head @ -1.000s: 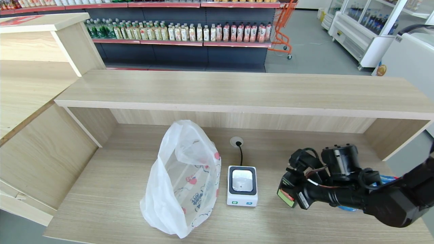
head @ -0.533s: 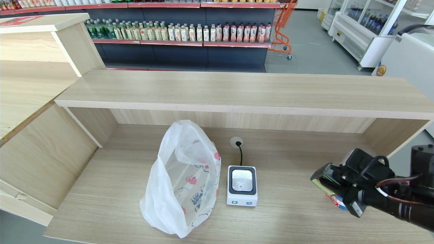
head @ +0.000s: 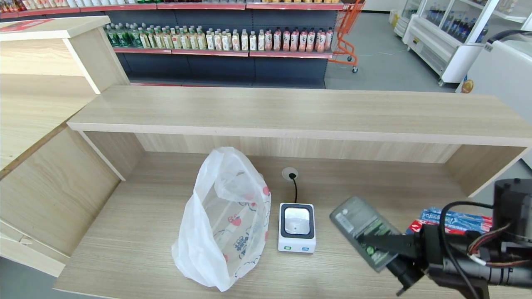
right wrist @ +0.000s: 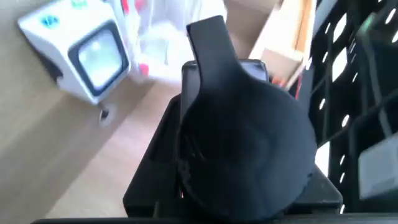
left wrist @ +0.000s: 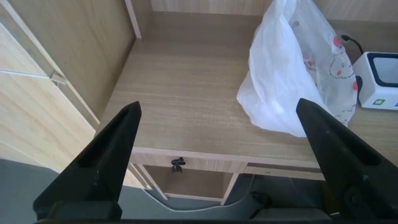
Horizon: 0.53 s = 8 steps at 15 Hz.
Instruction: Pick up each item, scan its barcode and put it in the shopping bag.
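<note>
The flat dark pack (head: 358, 224) hangs above the table (head: 137, 232), clamped at its near end in my right pincer (head: 384, 245). Its long axis runs from 11 to 5 o'clock. The scanner (head: 296, 226) sits near, at 9 o'clock from it, window up, so I judge the pack must travel that way. Beyond, again at 9 o'clock, stands the shopping bag (head: 222, 220); its contents I cannot tell. My left pincer (left wrist: 217, 109) hangs with fingers apart past the bag. A blue-and-red packet (head: 455, 220) lies at 3 o'clock.

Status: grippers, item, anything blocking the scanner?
Right gripper shut on dark green pack, beside scanner. Left gripper open, empty. Nothing between pack and scanner.
</note>
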Available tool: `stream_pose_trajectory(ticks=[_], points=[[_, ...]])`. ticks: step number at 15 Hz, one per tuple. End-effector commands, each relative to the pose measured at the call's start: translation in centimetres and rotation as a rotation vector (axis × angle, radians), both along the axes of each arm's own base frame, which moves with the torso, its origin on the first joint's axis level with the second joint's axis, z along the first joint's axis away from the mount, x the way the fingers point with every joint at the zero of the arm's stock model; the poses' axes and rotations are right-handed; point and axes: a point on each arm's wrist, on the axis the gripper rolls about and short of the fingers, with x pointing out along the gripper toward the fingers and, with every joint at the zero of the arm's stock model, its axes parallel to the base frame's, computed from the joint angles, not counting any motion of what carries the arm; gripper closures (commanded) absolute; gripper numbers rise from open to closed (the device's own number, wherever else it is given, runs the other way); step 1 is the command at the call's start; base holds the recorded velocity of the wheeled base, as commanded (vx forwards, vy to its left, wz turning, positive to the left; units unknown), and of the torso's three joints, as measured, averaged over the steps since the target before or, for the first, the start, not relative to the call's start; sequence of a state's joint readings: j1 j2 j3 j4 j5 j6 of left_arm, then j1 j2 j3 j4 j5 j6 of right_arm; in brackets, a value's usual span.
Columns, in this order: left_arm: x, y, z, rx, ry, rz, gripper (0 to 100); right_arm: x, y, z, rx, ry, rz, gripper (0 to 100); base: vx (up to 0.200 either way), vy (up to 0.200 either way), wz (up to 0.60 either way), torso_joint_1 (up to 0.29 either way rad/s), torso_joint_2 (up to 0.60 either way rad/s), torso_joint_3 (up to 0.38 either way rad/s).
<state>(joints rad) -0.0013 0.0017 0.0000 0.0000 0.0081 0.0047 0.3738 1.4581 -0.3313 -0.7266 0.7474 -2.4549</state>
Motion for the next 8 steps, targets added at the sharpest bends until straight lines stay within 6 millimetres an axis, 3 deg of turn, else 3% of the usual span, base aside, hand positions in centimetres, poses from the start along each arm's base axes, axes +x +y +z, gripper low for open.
stream_pose_trajectory(ticks=[1, 8], points=[[0.0, 0.0, 0.0, 0.0, 0.0, 0.001, 0, -0.55, 1.59, -1.48, -0.05, 0.038, 0.233, 100, 0.0, 0.0, 0.0, 0.0, 0.0, 0.0], [0.0, 0.0, 0.0, 0.0, 0.0, -0.001, 0, -0.64, 2.38, -0.75, -0.025, -0.055, 0.323, 100, 0.0, 0.0, 0.0, 0.0, 0.0, 0.0]])
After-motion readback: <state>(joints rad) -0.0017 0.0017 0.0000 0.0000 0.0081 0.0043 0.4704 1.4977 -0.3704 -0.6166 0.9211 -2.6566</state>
